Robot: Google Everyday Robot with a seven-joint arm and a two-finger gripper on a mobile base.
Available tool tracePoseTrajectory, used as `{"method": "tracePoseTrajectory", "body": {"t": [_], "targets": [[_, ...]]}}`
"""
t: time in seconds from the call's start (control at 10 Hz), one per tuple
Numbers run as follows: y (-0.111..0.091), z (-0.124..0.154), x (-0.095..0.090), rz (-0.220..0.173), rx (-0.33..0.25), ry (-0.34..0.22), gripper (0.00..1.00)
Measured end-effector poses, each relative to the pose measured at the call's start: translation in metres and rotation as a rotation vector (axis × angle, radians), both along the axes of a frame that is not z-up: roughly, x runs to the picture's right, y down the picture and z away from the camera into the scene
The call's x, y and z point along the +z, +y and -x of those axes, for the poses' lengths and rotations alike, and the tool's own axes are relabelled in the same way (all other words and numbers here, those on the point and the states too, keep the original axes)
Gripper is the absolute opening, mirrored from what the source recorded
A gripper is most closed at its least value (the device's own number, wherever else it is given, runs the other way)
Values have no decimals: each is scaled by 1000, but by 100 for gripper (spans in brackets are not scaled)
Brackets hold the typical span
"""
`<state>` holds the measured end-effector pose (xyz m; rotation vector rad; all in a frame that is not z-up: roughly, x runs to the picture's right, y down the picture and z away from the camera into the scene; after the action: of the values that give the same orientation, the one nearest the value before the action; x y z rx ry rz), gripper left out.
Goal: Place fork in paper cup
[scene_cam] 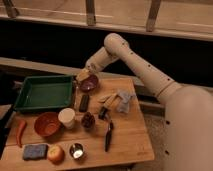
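Note:
My gripper [82, 75] is shut and hangs high at the back of the wooden table, well above the left rim of the purple bowl [91, 84] and beside the green tray's right corner. I cannot tell whether anything thin sits between its fingers. The fork is hidden from me; I cannot pick it out anywhere. The paper cup [66, 118], short and white, stands upright left of the table's middle. It sits between the orange bowl [47, 124] and a dark reddish-brown cup [88, 120], well in front of the gripper.
A green tray [42, 93] fills the back left. A dark flat block [84, 102], pale wooden utensils [107, 98] and a grey bundle [124, 102] lie mid-table, with a black-handled tool [108, 135] in front. A metal cup [76, 150], blue sponge [32, 151], round fruit [56, 154] and red chili [20, 133] line the near and left edges.

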<state>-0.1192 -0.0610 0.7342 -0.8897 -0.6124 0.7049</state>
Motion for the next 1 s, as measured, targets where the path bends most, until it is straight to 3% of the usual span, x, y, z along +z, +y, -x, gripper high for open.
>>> {"method": "tracePoseTrajectory", "body": {"t": [0.6,1.0], "targets": [[25,28,-4,-56,-43,66,17],[49,28,5,-59,-24,90,17]]}}
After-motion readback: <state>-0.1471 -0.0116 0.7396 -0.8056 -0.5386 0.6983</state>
